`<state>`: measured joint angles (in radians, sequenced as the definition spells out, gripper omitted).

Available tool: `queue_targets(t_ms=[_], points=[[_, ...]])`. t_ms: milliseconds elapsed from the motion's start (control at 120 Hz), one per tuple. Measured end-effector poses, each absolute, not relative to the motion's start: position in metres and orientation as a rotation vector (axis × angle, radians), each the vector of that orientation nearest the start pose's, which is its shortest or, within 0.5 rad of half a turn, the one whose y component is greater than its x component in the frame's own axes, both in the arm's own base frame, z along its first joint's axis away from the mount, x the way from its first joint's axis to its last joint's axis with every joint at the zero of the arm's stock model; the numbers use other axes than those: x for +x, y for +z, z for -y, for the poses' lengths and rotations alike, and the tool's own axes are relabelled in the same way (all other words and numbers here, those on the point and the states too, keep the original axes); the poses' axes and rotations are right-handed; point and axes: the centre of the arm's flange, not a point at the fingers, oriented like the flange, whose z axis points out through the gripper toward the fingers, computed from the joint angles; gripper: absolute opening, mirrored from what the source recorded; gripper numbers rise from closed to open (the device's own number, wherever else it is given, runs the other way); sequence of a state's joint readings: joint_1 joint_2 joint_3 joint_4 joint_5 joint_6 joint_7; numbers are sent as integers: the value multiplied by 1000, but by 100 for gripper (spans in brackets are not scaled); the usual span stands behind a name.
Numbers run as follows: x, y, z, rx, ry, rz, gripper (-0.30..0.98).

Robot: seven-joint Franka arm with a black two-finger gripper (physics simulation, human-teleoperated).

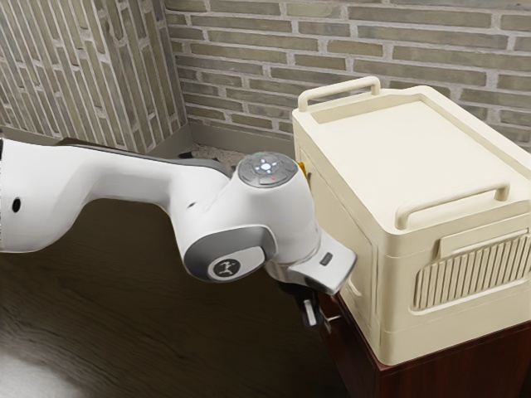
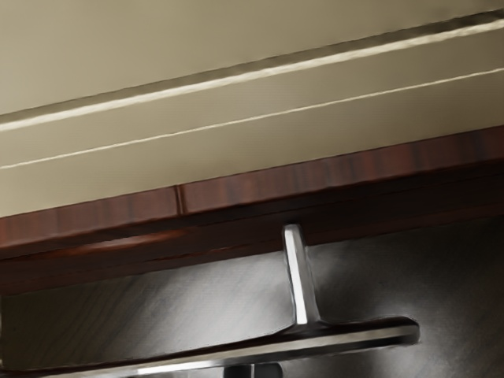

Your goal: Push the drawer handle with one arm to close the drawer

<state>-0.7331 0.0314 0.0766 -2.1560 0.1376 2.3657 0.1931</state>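
Well — fingers (image 1: 311, 315) closed together, empty, right by the silver drawer handle (image 2: 354, 340) — contact unclear.

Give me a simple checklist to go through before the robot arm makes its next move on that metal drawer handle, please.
1. Gripper close to the metal handle: ok, the exterior view shows it right beside it.
2. Gripper touching the handle: cannot tell; the contact spot is unclear.
3. Gap between the handle's bar and the dark wooden cabinet free of objects: ok where the wrist view shows it; only the handle's own post crosses it.
4. Cream box standing upright on the cabinet: ok.
5. Drawer fully closed: cannot tell; neither view settles whether its front is flush.
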Motion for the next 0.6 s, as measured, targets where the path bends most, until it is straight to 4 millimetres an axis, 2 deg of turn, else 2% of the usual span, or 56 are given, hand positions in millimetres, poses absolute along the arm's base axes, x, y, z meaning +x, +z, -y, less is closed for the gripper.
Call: queue_targets(t_ms=[150,208,367,442,600], points=[[449,399,337,-2690,-297,-1436,-12],[448,403,335,-2701,-295,-1428,-10],[420,442,318,-2720,-307,-1419,-10],[406,462,301,-2735,-308,-1399,-10],[395,504,260,-2793,-285,-1302,-7]])
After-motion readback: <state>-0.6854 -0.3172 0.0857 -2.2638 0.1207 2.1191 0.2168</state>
